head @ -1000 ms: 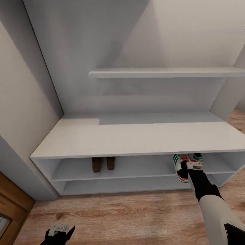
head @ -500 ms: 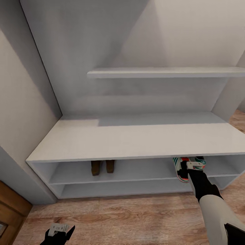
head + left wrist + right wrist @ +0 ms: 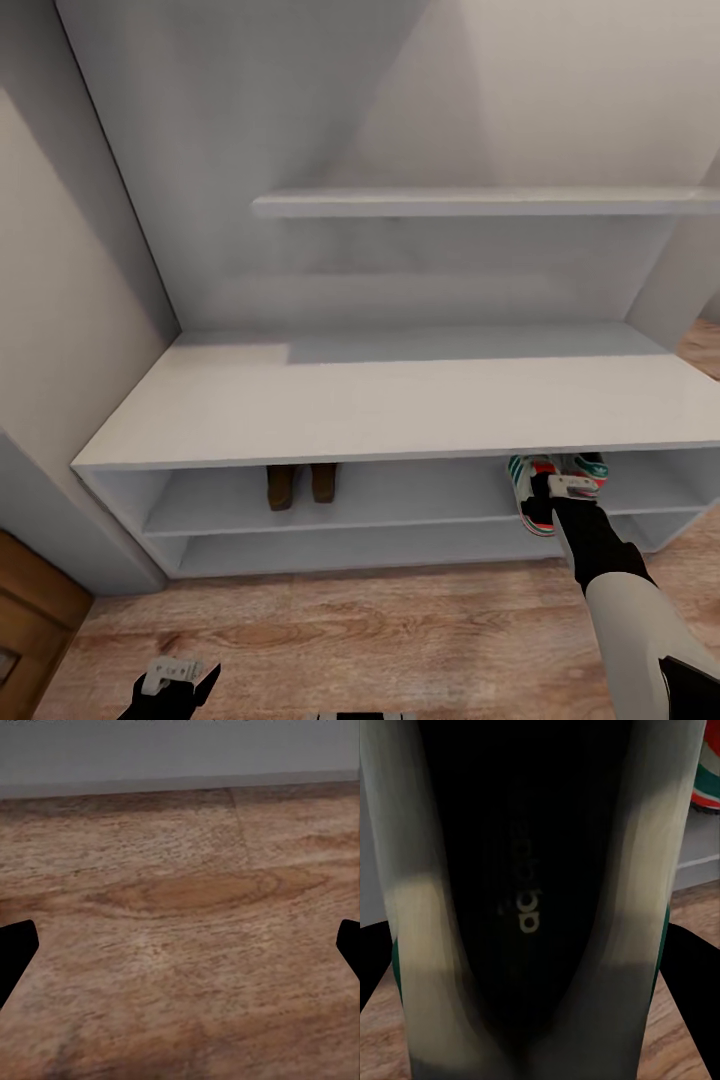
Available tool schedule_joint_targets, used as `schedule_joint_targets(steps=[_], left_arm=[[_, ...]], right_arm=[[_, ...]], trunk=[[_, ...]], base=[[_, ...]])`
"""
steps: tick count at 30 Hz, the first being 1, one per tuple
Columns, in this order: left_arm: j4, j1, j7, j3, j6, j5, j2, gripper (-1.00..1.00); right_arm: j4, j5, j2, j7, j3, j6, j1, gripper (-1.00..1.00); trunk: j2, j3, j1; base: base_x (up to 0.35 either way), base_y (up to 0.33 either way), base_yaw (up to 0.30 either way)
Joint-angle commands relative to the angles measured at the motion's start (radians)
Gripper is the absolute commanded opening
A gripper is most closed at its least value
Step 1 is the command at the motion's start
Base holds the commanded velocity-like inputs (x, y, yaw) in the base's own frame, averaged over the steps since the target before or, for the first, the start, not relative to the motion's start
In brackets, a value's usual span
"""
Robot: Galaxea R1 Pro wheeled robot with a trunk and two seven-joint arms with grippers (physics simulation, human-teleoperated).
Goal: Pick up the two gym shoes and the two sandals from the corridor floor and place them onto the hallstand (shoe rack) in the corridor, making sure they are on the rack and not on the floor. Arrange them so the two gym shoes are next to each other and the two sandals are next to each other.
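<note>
The hallstand (image 3: 400,400) stands ahead of me on the corridor floor (image 3: 350,620). Both brown sandals (image 3: 295,483) sit side by side in its upper shelf bay, left of centre. At the right end of that bay my right gripper (image 3: 553,487) is shut on a gym shoe (image 3: 530,507), whose heel overhangs the shelf's front edge. In the right wrist view this shoe's dark inside (image 3: 532,907) sits between the fingers. The second gym shoe (image 3: 588,464) (image 3: 707,765) lies just beside it on the shelf. My left gripper (image 3: 178,678) (image 3: 180,945) hangs open over bare floor.
A floating shelf (image 3: 480,203) runs above the bench top. A grey wall (image 3: 60,330) closes the left side, and a wooden door edge (image 3: 30,600) shows at lower left. The lower shelf bay (image 3: 350,548) holds nothing.
The head camera has shifted a little, so the whole picture has slid slightly. Both arms, the gym shoes and the sandals have kept their places.
</note>
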Motion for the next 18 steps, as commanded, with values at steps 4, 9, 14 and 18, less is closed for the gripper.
schedule_joint_targets(steps=[4, 9, 14, 18], left_arm=[[0.001, -0.002, -0.007, 0.009, 0.002, -0.005, -0.002, 1.0], [0.001, -0.002, -0.007, 0.01, 0.001, -0.002, -0.002, 1.0], [0.001, -0.002, -0.007, 0.009, 0.003, -0.004, -0.003, 1.0], [0.001, -0.002, -0.007, 0.01, 0.001, -0.004, -0.002, 1.0]], right_arm=[[-0.001, 0.007, 0.001, 0.005, -0.003, 0.004, -0.001, -1.0], [-0.001, 0.008, 0.001, 0.005, -0.003, 0.004, -0.001, -1.0], [-0.001, 0.008, 0.001, 0.005, -0.003, 0.004, -0.001, -1.0], [-0.001, 0.008, 0.001, 0.005, -0.003, 0.004, -0.001, -1.0]], trunk=[[0.0, -0.001, 0.0], [0.0, -0.001, 0.0], [0.0, -0.001, 0.0], [0.0, -0.001, 0.0]], base=[[0.201, 0.0, 0.0], [0.06, 0.0, 0.0], [0.115, 0.0, 0.0], [0.079, 0.0, 0.0]])
